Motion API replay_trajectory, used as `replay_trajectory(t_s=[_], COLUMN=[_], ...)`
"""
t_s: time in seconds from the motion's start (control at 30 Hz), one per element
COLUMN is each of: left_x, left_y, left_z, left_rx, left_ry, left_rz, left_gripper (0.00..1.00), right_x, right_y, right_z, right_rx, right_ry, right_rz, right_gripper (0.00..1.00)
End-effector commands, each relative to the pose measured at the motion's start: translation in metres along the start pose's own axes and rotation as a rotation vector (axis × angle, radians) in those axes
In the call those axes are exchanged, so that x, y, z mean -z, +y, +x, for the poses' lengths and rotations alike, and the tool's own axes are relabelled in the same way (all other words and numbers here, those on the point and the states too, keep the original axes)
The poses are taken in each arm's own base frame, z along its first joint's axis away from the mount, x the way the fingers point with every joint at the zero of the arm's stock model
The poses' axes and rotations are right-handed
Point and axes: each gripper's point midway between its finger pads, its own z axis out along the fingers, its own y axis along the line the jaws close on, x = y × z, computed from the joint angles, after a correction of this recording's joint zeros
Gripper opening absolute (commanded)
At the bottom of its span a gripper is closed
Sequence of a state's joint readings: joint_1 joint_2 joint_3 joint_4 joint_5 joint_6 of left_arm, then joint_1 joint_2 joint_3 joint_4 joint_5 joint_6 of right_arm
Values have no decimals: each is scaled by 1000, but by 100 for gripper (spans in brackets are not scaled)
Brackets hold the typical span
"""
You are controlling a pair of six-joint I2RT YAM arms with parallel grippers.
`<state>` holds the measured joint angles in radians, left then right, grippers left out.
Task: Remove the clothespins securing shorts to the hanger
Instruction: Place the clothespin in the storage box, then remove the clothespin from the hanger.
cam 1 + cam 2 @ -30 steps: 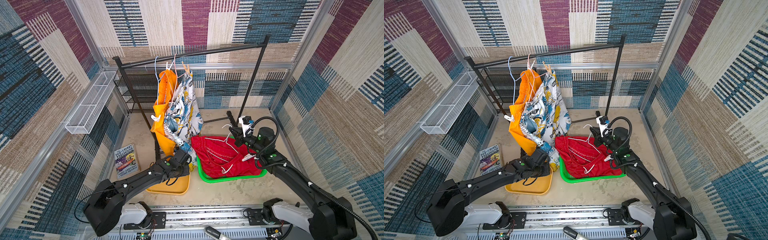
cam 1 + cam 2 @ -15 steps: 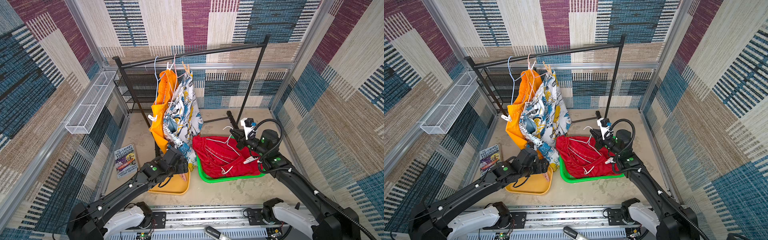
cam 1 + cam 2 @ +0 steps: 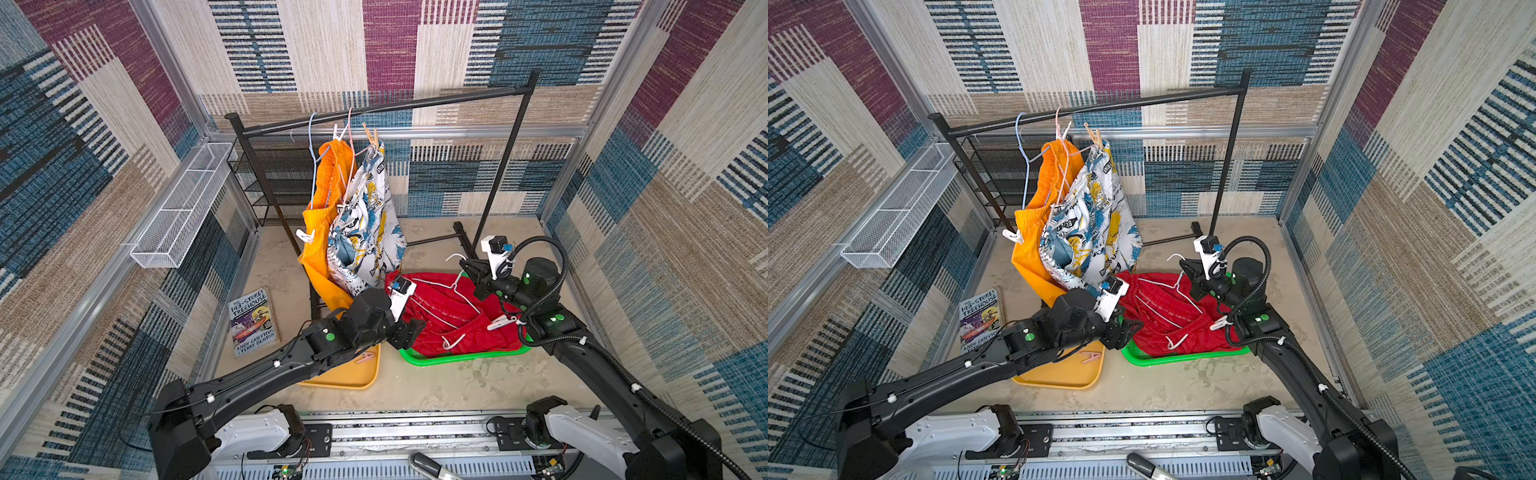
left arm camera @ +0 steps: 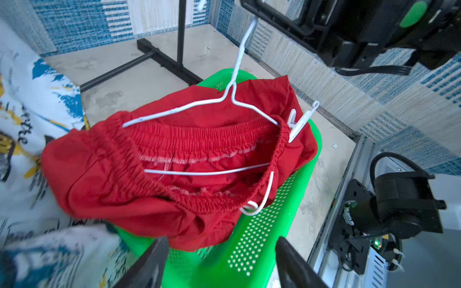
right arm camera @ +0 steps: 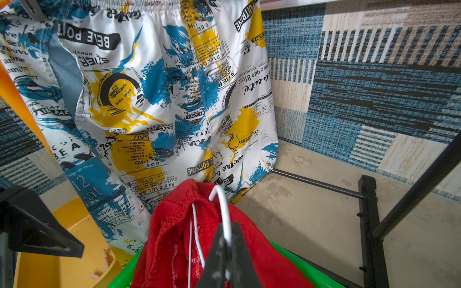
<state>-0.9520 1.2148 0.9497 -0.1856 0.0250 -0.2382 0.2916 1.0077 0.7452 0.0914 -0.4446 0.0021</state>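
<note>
red shorts — in green basket | white clothespin — clipped at waistband

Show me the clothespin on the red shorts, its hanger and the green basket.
clothespin (image 4: 301, 122), left wrist view, its middle.
hanger (image 4: 174, 110), left wrist view, its shoulder wire.
green basket (image 4: 259, 239), left wrist view, its perforated wall.

Patchwork carpet walls, beige floor (blotchy), black garment rack.

Red shorts — in green tray
</note>
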Motion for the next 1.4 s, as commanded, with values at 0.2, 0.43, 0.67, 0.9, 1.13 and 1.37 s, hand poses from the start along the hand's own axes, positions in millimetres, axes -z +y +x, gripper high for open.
replay_trajectory(t_s=[0.2,0.43,0.67,0.9,1.13,1.37], left_x=[-51,-83,-103,-109,-114,-114], left_y=[-21,-16,-16,-18,-17,-11], left_z=[-68,-89,-95,-106,-103,-103], left_rx=[-216,-244,-243,-234,-224,-191], left_ry=[-184,-261,-288,-316,-314,-339], left_rz=[42,-4,5,12,16,9], left_gripper=[71,62,45,28,0,0], right_x=[7,10,11,11,12,18], right_y=[10,14,16,16,15,11], right_z=[-8,-11,-9,-7,-9,-13], right_rx=[-24,-41,-53,-54,-56,-86], right_ry=[-6,-11,0,8,10,11], right_rz=[-34,-52,-63,-63,-52,-9], right_gripper=[0,0,0,0,2,34])
